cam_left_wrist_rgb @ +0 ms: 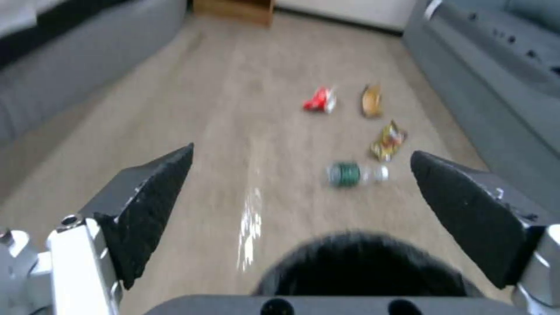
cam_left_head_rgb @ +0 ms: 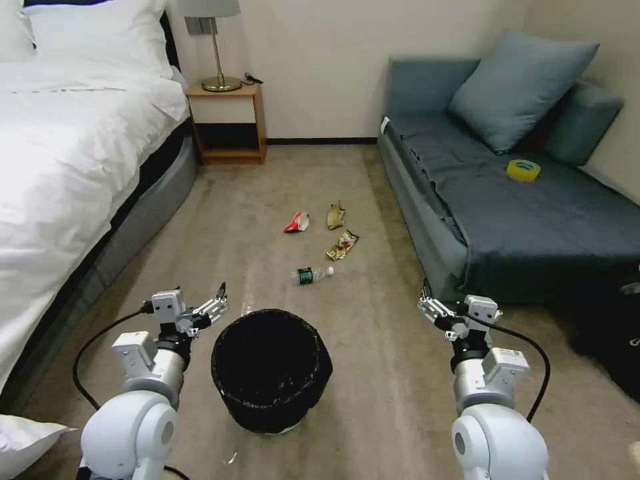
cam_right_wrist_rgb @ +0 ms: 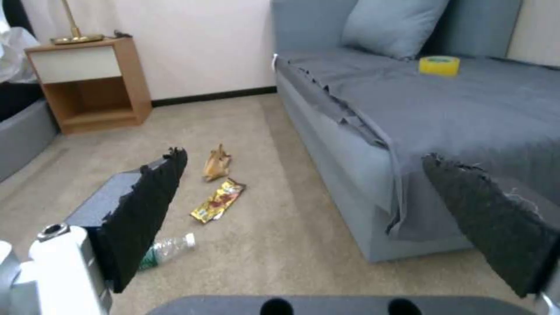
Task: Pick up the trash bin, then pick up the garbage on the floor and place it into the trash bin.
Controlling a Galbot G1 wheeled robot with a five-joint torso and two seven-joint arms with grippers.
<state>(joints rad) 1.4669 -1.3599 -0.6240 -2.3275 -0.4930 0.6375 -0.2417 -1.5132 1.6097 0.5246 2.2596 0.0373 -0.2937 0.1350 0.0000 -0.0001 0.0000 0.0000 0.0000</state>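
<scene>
Beside trash bin (cam_left_head_rgb: 271,370) | left gripper (cam_left_head_rgb: 215,303) fingers wide apart, empty | right gripper (cam_left_head_rgb: 427,303) fingers spread, empty

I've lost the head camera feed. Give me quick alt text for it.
A black-lined trash bin stands on the carpet between the open left claw and open right claw, both holding nothing. Beyond it lie a bottle, gold wrapper, red wrapper and brown scrap.

White rounded arms, black cables, silver wrists, black padded fingers (cam_left_wrist_rgb: 152,205)
</scene>
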